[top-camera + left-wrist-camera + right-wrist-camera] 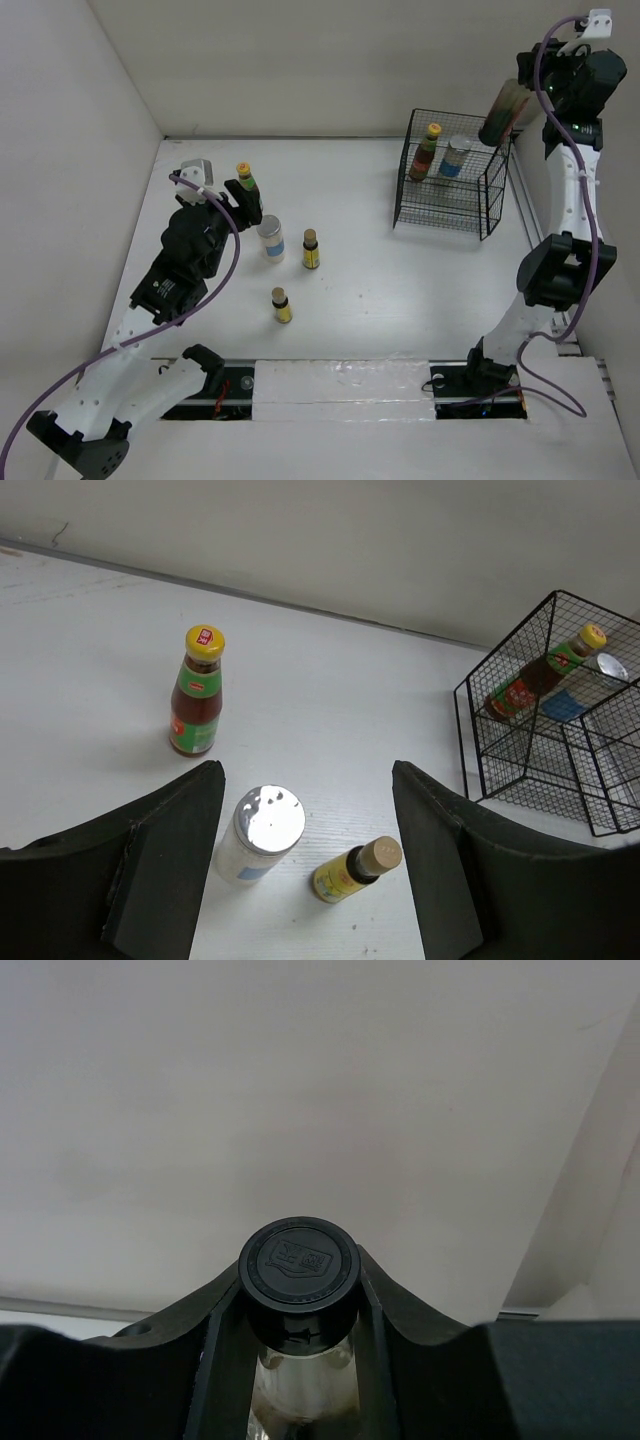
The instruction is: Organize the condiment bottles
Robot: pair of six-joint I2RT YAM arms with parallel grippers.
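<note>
My left gripper [243, 203] is open and empty, high over the table next to a red-green-labelled bottle with a yellow cap [245, 181]. In the left wrist view its fingers [305, 780] frame a squat white silver-lidded jar [262, 832] and a tiny yellow-labelled bottle [355, 870]; the red-green bottle [197, 692] stands beyond. A second tiny yellow bottle [282, 305] stands nearer the front. My right gripper [522, 108] is shut on the taller dark bottle [503, 112], held tilted high beside the basket; its black cap [299, 1260] sits between the fingers [299, 1290].
The black wire basket [490, 205] stands at the back right and holds another red-green bottle [428, 150] and a white jar [456, 157]. It shows in the left wrist view [470, 740] too. White walls close in on the left, back and right.
</note>
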